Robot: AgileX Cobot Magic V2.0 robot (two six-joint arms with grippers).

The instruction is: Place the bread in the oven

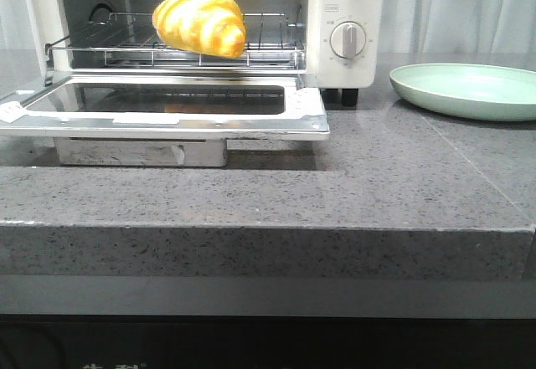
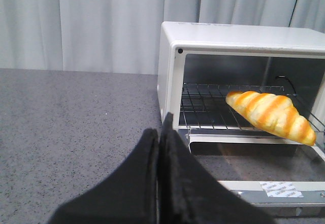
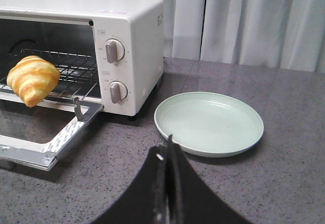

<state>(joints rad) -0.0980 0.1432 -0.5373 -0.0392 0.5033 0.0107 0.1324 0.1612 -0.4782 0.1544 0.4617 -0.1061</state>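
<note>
Both pincers pressed closed, empty: left pincer (image 2: 161, 132) | right pincer (image 3: 167, 155) | bread (image 1: 201, 22) on oven (image 1: 356, 51) rack

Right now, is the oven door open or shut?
Open. The oven has its glass door folded down flat in front of it, and the bread lies on the exposed wire rack.
</note>
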